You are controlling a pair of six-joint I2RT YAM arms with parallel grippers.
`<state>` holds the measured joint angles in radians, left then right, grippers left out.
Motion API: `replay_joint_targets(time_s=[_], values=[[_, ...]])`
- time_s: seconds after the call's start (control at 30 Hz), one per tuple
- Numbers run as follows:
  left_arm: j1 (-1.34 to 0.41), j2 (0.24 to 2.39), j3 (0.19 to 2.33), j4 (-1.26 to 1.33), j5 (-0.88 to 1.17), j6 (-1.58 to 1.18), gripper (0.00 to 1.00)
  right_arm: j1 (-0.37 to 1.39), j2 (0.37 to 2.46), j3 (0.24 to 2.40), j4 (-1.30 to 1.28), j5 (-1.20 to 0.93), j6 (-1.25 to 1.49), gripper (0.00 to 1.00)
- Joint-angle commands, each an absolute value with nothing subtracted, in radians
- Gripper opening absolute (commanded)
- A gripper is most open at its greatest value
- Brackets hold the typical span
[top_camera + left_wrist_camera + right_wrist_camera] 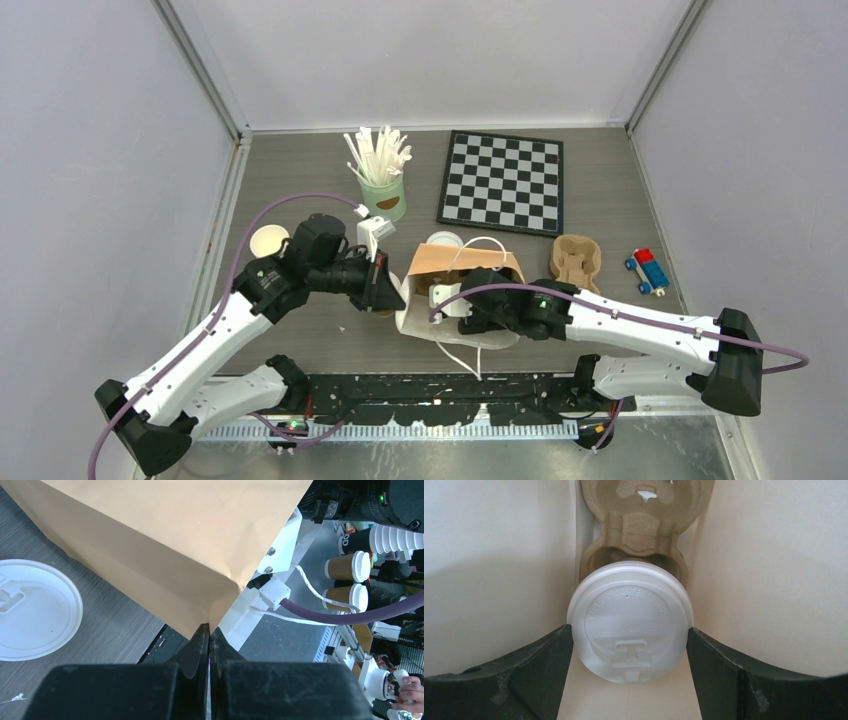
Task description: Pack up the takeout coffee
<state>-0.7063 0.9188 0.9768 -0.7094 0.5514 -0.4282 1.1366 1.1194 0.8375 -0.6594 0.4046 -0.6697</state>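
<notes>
A brown paper bag point(462, 262) stands upright mid-table, its mouth facing up. My left gripper point(387, 290) is shut on the bag's edge point(209, 625), its jaws pinching the paper. My right gripper point(470, 305) reaches inside the bag. In the right wrist view its fingers point(549, 650) stand open at both sides of a white-lidded coffee cup point(630, 620), which sits in a pulp tray point(644, 530) in the bag. A second tan cup point(268, 240) stands open at the left. A loose white lid point(443, 240) lies behind the bag, and another, on a cup left of the bag, shows in the left wrist view point(35, 610).
A mint-green can of white sticks point(382, 190) stands at the back. A checkerboard point(503, 182) lies back right. Another pulp tray point(577, 260) and a toy car point(647, 270) lie right of the bag. White bag handles point(462, 355) trail toward the near edge.
</notes>
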Motion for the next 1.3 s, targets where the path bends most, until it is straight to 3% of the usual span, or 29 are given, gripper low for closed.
replay_joint_targets(time_s=[0.0,0.53,1.27], values=[[-0.706,0.921,1.014,-0.718,0.567,-0.401,0.0,1.129,1.115,0.871,-0.713,0.413,-0.653,0.86],[-0.705,0.97,1.06,-0.757,0.523,-0.368,0.0,1.13,1.127,0.912,-0.734,0.352,-0.658,0.94],[-0.706,1.021,1.098,-0.759,0.521,-0.359,0.0,1.129,1.116,0.967,-0.741,0.361,-0.625,0.97]])
